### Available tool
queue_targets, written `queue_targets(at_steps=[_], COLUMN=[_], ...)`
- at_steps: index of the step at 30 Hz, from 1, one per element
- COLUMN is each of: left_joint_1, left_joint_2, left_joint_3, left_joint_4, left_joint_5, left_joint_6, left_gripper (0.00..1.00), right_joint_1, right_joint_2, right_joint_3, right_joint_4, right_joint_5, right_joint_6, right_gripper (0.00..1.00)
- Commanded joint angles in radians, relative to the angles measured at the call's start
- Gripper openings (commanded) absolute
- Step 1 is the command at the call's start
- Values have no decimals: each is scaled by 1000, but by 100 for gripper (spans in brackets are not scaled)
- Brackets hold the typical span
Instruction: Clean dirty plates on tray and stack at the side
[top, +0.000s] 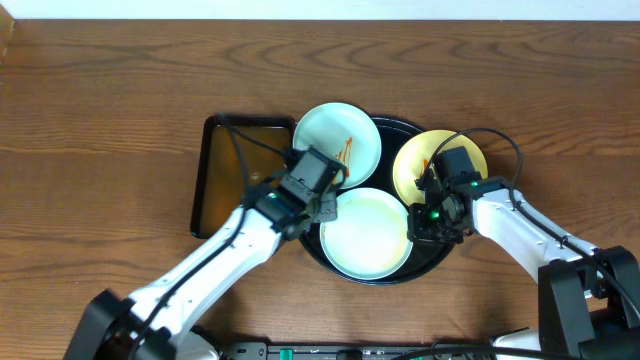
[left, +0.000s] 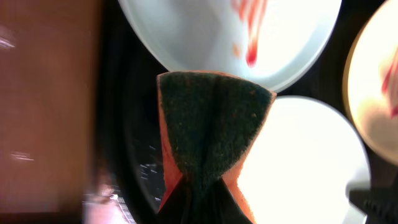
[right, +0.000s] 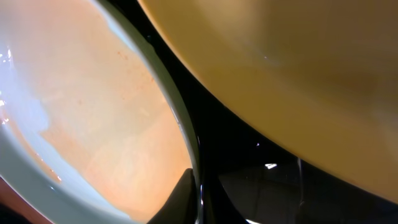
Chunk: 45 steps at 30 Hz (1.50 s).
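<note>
From here the bare table (top: 100, 100) has no stack on it anywhere, so I judge the job well short of done: all three plates sit on the black tray (top: 438, 258) in the middle of the overhead frame, with the brown tray (top: 220, 180) just to its left. The blue plate (top: 330, 135) at the tray's upper left carries orange sauce streaks (top: 346, 150) and needs wiping. The yellow plate (top: 415, 165) at the upper right shows what looks like a small reddish mark near its left side. The pale plate (top: 365, 235) at the bottom looks clean to me, though glare washes it out. My left gripper (top: 315, 185) has its fingers pinched on a folded sponge (left: 208, 124), green face out, poised where the two blue plates meet. My right gripper (top: 435, 205) sits low by the gap between the yellow and bottom plates; I cannot tell how wide its fingers are, or whether it holds anything
</note>
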Motion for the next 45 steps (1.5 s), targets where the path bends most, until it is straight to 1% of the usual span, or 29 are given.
queue_targets(at_steps=[1, 3, 8, 11, 17, 20, 27, 32, 34, 36, 45], left_joint_1=[58, 109, 242, 320, 402, 406, 407, 407, 406, 406, 406], left_joint_2=[-29, -26, -22, -15, 34, 69, 165, 206, 209, 209, 209], left_joint_3=[-4, -4, -4, -5, -10, -10, -10, -10, -10, -10, -10], left_joint_4=[-14, -11, -2, -3, -4, -3, 14, 16, 17, 16, 16], left_joint_5=[-96, -96, -96, -95, -84, -79, -69, -69, -69, -69, -69], left_joint_6=[43, 82, 153, 198, 254, 256, 256, 256, 256, 256, 255], left_gripper=[7, 7, 7, 7, 7, 7, 7, 8, 7, 8, 8], right_joint_1=[15, 15, 15, 15, 15, 15, 15, 15, 15, 15, 15], right_joint_2=[5, 5, 5, 5, 5, 6, 9, 9, 9, 9, 9], right_joint_3=[10, 10, 10, 10, 8, 2, -47, -68, -68, -68, -68], right_joint_4=[-1, 0, 3, 15, 18, 24, 66, 99, 114, 126, 145], right_joint_5=[10, 10, 10, 10, 10, 10, 9, 8, -4, -22, -28], right_joint_6=[6, 6, 6, 7, 6, 6, 7, 7, 6, 7, 6], right_gripper=[11, 13, 14, 17, 20, 22, 21, 11, 5, 1, 1])
